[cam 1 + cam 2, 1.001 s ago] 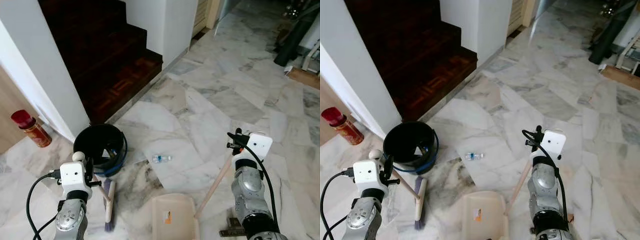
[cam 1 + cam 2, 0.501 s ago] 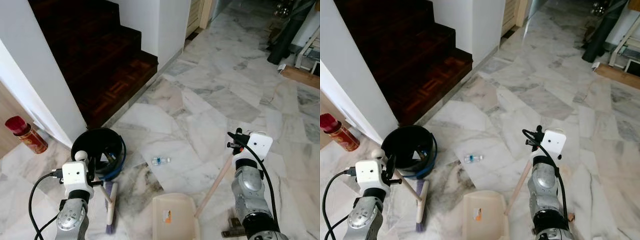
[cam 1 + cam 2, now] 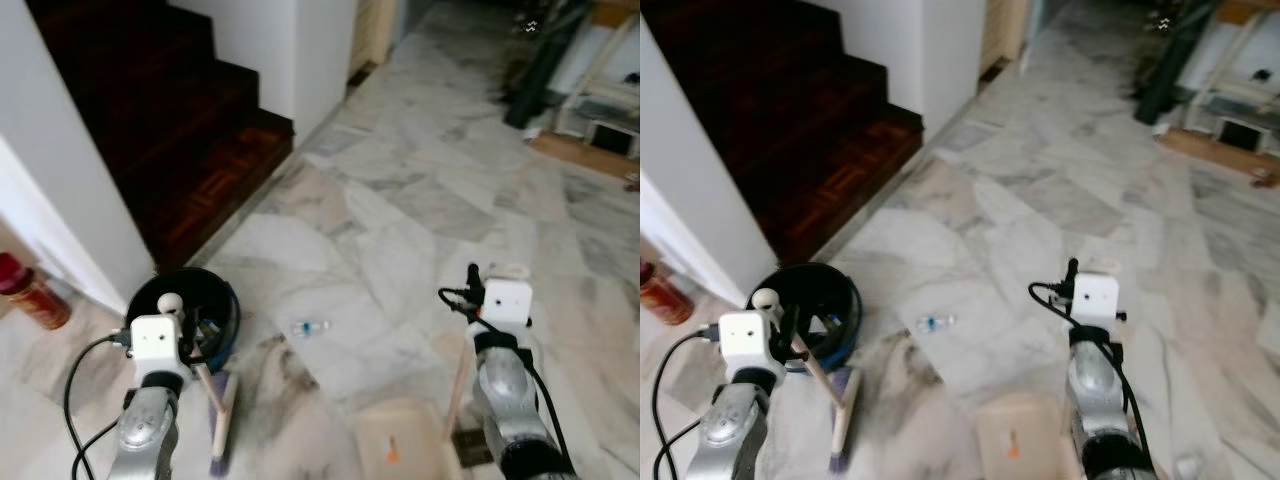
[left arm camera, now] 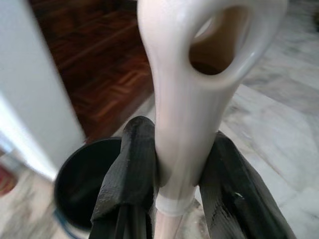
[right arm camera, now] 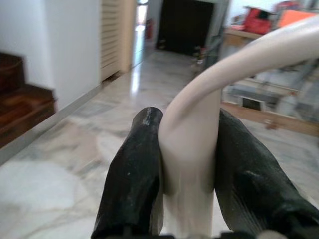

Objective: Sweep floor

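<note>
Left eye view: small bottle (image 3: 310, 327) lying on marble floor (image 3: 420, 200) near black bucket (image 3: 185, 315); brush (image 3: 218, 420) resting head-down on floor by left arm.

Right eye view: dustpan (image 3: 1015, 440) low, beside right arm.

Left wrist view: left tool (image 4: 174, 169) clamped on brush handle.

Right wrist view: right tool (image 5: 187, 164) clamped on dustpan handle.

Step judged: approach. Next: draw brush toward bottle, dustpan set behind it.
</note>
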{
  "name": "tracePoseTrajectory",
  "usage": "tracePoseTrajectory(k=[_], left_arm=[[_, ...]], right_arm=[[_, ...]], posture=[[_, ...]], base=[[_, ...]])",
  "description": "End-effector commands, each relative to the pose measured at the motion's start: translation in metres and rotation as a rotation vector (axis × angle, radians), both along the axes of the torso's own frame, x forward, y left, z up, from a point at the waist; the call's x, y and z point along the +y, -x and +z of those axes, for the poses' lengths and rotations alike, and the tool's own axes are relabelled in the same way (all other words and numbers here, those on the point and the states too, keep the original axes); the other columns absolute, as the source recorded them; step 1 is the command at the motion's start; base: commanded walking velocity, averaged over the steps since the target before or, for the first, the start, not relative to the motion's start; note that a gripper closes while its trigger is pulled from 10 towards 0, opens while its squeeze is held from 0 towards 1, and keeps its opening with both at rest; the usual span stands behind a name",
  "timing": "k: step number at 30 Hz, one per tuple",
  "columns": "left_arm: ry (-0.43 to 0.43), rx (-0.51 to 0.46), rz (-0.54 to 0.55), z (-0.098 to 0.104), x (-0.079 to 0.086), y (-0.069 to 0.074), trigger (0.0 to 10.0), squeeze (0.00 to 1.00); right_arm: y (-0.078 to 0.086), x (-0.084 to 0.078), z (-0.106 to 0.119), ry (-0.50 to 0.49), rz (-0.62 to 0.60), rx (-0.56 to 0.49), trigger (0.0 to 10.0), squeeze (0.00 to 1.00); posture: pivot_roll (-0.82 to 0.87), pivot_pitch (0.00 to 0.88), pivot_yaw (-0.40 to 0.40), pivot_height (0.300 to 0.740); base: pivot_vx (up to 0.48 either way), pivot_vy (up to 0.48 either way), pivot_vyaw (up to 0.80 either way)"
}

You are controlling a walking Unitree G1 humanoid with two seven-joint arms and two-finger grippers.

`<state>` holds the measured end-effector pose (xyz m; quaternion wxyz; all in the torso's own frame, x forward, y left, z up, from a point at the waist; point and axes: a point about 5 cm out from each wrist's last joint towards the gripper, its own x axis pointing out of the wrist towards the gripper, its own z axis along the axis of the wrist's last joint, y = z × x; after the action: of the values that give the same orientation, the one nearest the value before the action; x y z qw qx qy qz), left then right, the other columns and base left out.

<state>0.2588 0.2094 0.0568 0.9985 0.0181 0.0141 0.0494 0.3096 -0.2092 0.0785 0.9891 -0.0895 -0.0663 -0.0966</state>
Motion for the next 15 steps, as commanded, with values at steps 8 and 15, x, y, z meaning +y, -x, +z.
tracePoseTrajectory(k=[8, 15], left_arm=[[0.034, -0.003, -0.066, -0.002, -0.014, -0.002, 10.0, 0.00], [0.025, -0.018, -0.058, 0.000, -0.012, -0.001, 10.0, 0.00]], right_arm=[[0.003, 0.007, -0.004, -0.023, 0.010, -0.010, 10.0, 0.00], [0.001, 0.019, -0.006, -0.034, 0.063, 0.001, 10.0, 0.00]], posture=[[0.10, 0.117, -0.026, 0.740], [0.10, 0.116, -0.025, 0.740]], base=[[0.000, 0.000, -0.59], [0.000, 0.000, 0.00]])
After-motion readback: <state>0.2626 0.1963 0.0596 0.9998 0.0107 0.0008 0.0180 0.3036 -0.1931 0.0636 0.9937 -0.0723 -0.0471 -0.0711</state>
